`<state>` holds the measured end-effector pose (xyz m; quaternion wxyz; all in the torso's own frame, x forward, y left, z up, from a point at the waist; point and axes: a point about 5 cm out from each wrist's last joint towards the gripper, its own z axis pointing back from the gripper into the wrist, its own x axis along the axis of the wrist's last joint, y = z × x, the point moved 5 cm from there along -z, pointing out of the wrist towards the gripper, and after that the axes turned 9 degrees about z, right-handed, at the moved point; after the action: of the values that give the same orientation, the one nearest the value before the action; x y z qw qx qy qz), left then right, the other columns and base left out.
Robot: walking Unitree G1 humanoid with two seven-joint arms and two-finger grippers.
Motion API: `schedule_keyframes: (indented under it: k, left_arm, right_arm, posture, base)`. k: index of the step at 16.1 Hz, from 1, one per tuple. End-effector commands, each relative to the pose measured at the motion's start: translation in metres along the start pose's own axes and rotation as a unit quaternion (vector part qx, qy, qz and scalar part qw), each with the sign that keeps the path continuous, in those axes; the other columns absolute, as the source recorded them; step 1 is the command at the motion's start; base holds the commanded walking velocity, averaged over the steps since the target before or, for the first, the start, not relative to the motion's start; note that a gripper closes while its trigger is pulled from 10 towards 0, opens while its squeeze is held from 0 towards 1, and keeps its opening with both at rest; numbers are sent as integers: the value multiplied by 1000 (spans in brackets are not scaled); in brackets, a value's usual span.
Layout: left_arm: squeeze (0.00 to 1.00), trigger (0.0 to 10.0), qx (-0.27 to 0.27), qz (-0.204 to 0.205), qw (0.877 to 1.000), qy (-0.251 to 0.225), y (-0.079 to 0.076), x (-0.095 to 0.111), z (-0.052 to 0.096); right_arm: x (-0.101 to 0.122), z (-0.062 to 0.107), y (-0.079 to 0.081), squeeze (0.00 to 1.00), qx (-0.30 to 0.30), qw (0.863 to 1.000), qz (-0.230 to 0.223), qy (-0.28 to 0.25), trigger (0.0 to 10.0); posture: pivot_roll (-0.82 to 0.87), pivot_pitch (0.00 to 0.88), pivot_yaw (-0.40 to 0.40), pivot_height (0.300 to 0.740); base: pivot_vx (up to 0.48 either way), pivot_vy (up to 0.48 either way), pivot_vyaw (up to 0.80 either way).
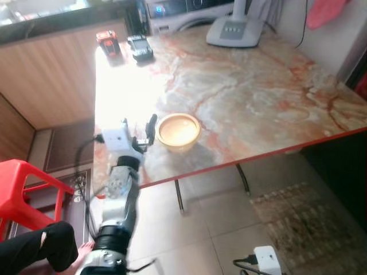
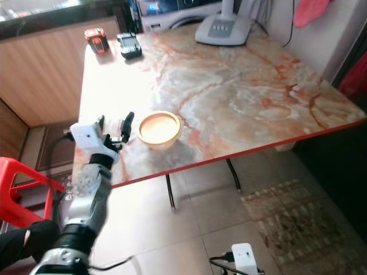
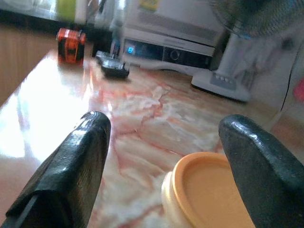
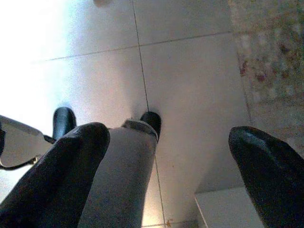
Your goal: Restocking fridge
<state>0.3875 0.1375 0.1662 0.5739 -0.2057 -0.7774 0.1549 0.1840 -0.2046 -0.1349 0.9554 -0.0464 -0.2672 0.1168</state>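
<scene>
Stool, red plastic, sat at the lower left of the left eye view, with a person's dark-clad knee below it. Left hand was raised at the near left edge of the marble tabletop, fingers apart, just beside the bowl. Bowl was tan, upright, near the front edge of the tabletop, left of centre frame; in the left wrist view its rim lay between the two spread fingertips, and contact could not be judged. Upper left of the tabletop held an orange-black battery pack and a dark device beside it. White fan base stood at upper centre. Right hand hung over the tiled floor, fingers apart, nothing between them.
</scene>
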Motion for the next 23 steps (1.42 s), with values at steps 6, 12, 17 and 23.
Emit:
schedule_keyframes:
  k: [6, 12, 17, 23]
  left_arm:
    - [0, 10000, -79, -122, 989, 9, -18, 6, -7]
    - [0, 10000, -90, -133, 987, -4, -28, 5, -6]
    - [0, 10000, -80, -121, 989, -14, -24, 8, -2]
    - [0, 10000, -55, 33, 995, 70, -17, -23, 7]
  right_arm:
    - [-9, 1, 4, 0, 6, 1000, -1, 14, 10000]
    - [-9, 1, 4, 0, 5, 1000, 0, 14, 10000]
    - [-7, 1, 4, 0, 6, 1000, 0, 13, 10000]
    - [-6, 0, 4, 0, 6, 1000, 1, 12, 10000]
  posture:
    - [-83, 103, 112, 740]
    - [-84, 96, 110, 740]
    - [-75, 109, 107, 740]
    - [-74, 111, 107, 740]
  base:
    - [46, 0, 0]
    - [277, 0, 0]
    - [55, 0, 0]
    - [0, 0, 0]
